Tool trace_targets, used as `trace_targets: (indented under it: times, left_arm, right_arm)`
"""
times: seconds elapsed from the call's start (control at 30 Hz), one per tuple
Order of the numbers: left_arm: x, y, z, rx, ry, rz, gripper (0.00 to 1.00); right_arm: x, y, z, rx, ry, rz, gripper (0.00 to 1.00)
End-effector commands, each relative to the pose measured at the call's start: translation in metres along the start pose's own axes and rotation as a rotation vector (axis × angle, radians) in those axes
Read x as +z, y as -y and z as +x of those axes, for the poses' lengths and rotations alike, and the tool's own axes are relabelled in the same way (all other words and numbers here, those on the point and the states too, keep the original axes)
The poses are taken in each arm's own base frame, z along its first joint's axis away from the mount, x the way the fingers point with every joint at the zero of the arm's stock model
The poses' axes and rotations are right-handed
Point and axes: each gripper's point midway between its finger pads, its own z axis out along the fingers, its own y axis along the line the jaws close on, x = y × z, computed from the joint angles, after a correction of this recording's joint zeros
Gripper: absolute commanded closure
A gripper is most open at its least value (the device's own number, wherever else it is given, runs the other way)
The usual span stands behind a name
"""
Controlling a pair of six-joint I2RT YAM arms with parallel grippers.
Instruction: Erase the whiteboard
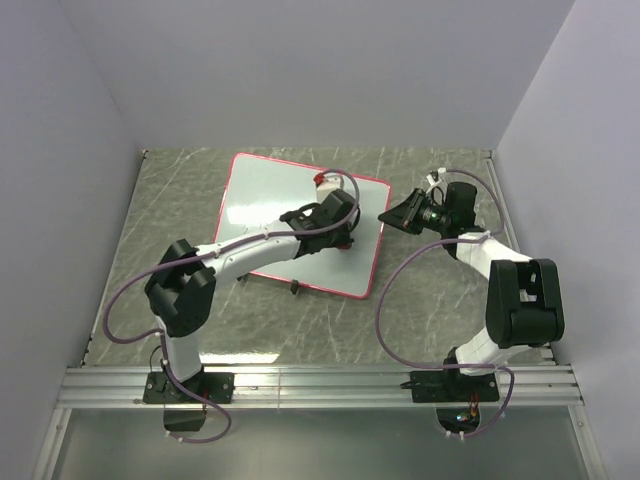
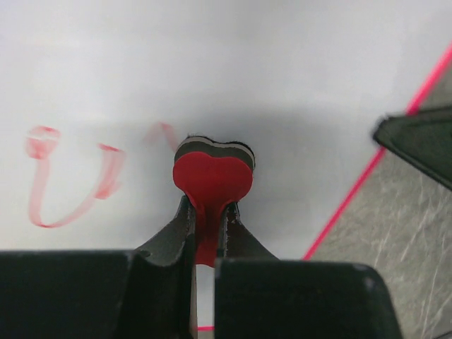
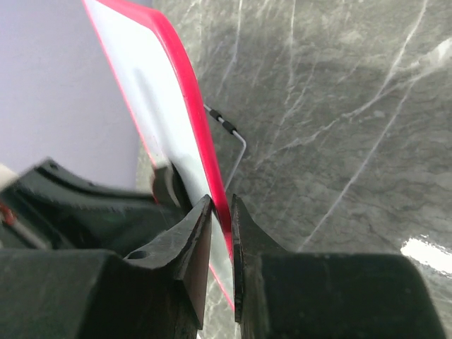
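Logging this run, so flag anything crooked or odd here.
The whiteboard stands propped up and rotated on the table, its edges not square with the table's. The right gripper pinches its right edge. Red marks beside the heart-shaped eraser in the left gripper are smeared, only partly wiped. Nothing looks spilled or broken.

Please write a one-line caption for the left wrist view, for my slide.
Left claw holds a red eraser on the whiteboard, beside faint red scribbles.
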Motion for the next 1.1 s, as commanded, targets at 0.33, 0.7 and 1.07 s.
trace_targets:
  times: [0.33, 0.7, 1.07]
  left_arm:
    - [0.002, -0.176, -0.051, -0.182, 0.166, -0.272, 1.0]
    - [-0.003, -0.014, -0.007, -0.059, 0.037, 0.08, 1.0]
    - [0.008, -0.001, -0.032, -0.047, 0.061, 0.063, 1.0]
  right_arm:
    - [0.008, -0.027, 0.004, -0.032, -0.102, -0.048, 1.0]
    - [0.017, -0.041, 0.0, -0.083, -0.107, -0.06, 1.0]
    - [0.013, -0.058, 0.005, -0.133, -0.116, -0.072, 1.0]
